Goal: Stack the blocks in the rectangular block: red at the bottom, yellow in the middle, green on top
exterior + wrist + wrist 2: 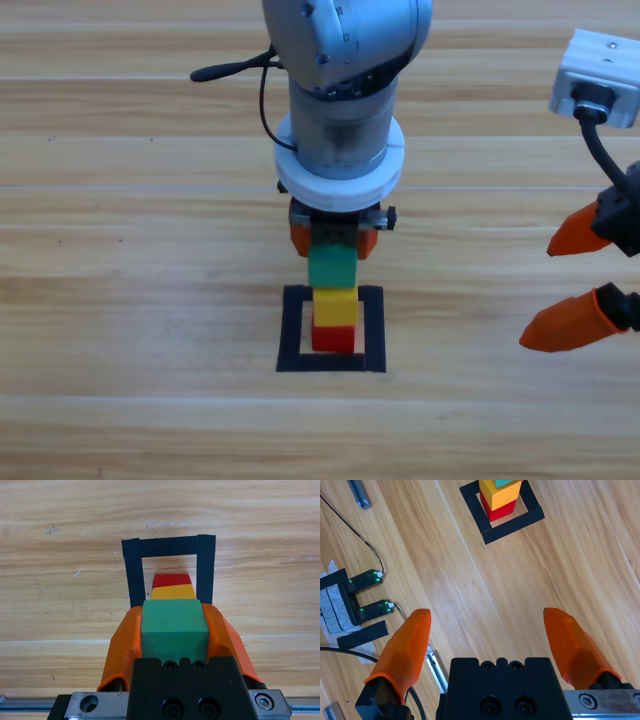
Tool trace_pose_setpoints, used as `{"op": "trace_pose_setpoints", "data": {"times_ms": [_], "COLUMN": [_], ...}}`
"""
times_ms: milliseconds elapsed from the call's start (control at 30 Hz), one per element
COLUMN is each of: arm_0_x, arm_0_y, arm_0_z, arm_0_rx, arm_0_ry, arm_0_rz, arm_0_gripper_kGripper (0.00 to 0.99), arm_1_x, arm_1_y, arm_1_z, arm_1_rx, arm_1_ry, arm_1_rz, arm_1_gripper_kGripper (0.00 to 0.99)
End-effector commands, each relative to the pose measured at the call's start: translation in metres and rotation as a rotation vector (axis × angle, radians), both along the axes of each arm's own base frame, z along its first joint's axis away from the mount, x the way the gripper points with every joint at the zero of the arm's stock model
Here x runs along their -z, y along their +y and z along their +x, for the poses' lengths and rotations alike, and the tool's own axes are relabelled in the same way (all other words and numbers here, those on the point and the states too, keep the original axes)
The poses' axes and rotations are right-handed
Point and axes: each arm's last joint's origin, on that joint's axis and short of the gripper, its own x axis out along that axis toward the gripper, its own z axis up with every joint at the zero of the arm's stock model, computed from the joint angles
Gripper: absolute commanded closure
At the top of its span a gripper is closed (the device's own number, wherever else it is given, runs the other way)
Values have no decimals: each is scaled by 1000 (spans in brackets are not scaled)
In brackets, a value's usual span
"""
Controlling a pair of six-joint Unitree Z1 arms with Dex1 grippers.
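Closest to the overhead camera, the left arm comes straight down over the middle of the counter (120, 300), and its left tool (333, 240) has its two orange jaws pressed against opposite sides of the green cube (332, 266), gripping it; in the left wrist view that tool (173, 630) holds the green cube (173, 627) between the jaws, directly above the rest of the stack; the green cube sits atop the yellow cube (335, 306), though whether the two faces fully touch cannot be told; the yellow cube rests on the red cube (333, 338), which stands on the wood inside the rectangular block (292, 330), the black tape outline, near its middle; from the left wrist the yellow (173, 592) and red (171, 580) cubes show as thin bands beyond the green one, framed by the outline (133, 570); well apart at the right edge of the overhead view, the right tool (572, 280) hangs with its jaws spread wide and nothing between them; its own wrist view shows the same wide gap (492, 640) over bare wood, with the stack and outline (517, 525) far off at the top.
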Motion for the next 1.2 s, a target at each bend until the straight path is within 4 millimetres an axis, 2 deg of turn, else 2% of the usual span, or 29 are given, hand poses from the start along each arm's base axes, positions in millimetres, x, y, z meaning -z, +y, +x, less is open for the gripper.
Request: {"op": "trace_pose_setpoints", "data": {"times_ms": [33, 900, 1200], "arm_0_x": [27, 38, 36], "arm_0_y": [-10, -14, -13], "arm_0_z": [-2, -1, -1], "arm_0_rx": [5, 7, 4], "arm_0_ry": [32, 45, 45], "arm_0_rz": [43, 53, 47], "arm_0_gripper_kGripper": [910, 910, 910], "arm_1_x": [15, 17, 18], "arm_1_y": [0, 1, 2], "arm_1_z": [9, 10, 10], "arm_1_rx": [14, 10, 10], "arm_1_ry": [61, 65, 66], "arm_1_rz": [-42, -49, -50], "arm_1_gripper_kGripper": [0, 0, 0]}}
